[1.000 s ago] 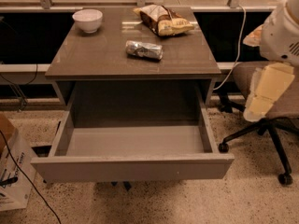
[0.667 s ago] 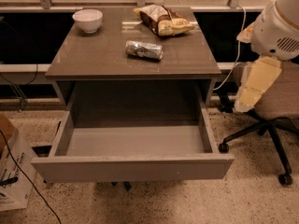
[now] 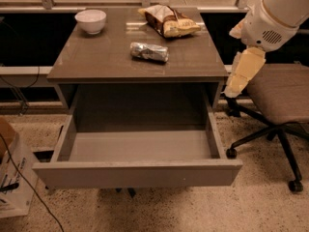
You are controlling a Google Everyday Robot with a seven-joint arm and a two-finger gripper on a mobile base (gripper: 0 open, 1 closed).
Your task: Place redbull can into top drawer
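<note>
The redbull can (image 3: pixel 149 51) lies on its side on the brown tabletop (image 3: pixel 96 62), near the middle. The top drawer (image 3: pixel 137 173) is pulled wide open below the tabletop, and its grey inside holds nothing. My gripper (image 3: pixel 244 72) hangs cream-coloured from the white arm at the right. It is just off the table's right edge, above tabletop height, to the right of the can and apart from it. It holds nothing that I can see.
A white bowl (image 3: pixel 91 20) stands at the table's back left. A crinkled brown-and-yellow snack bag (image 3: pixel 169 21) lies at the back middle. An office chair (image 3: pixel 282 95) stands right of the table, under the arm. A cardboard box (image 3: pixel 9 175) and cables sit on the floor at the left.
My arm and gripper have moved left, closer to the table's right edge. The can, bowl, bag and drawer have not moved.
</note>
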